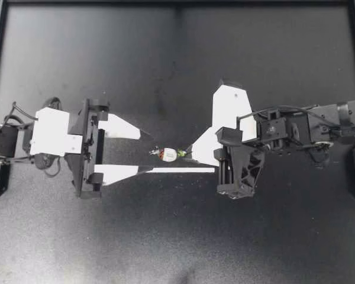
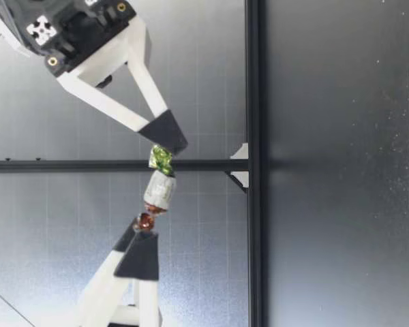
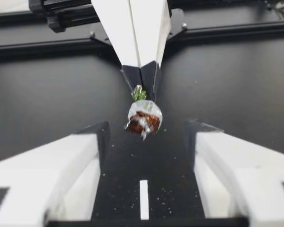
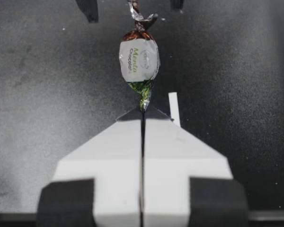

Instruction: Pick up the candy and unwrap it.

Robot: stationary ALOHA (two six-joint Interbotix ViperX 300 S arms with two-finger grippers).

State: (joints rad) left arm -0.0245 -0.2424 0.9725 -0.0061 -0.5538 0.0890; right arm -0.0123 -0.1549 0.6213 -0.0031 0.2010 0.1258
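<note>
table [image 1: 165, 59]: dark, and my two arms meet over its middle.
left gripper [image 1: 149, 152]: fingers spread wide, gripping nothing. The candy [image 1: 167, 154] has its brown end between the tips, untouched.
right gripper [image 1: 187, 154]: clenched on the candy's green twist.
white strip [image 4: 173, 109]: flat on the table, beneath the grippers.
candy: silver-white middle, green twist at one end, brown at the other — held up off the table.

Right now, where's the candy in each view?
Top: candy at centre, between my left hand and my right hand.
Low: candy raised off the table, between both hands.
Left wrist: candy ahead of my open left hand.
Right wrist: candy just ahead of my shut right hand.
Landmark: green twist, pinched by my right hand in all four.
</note>
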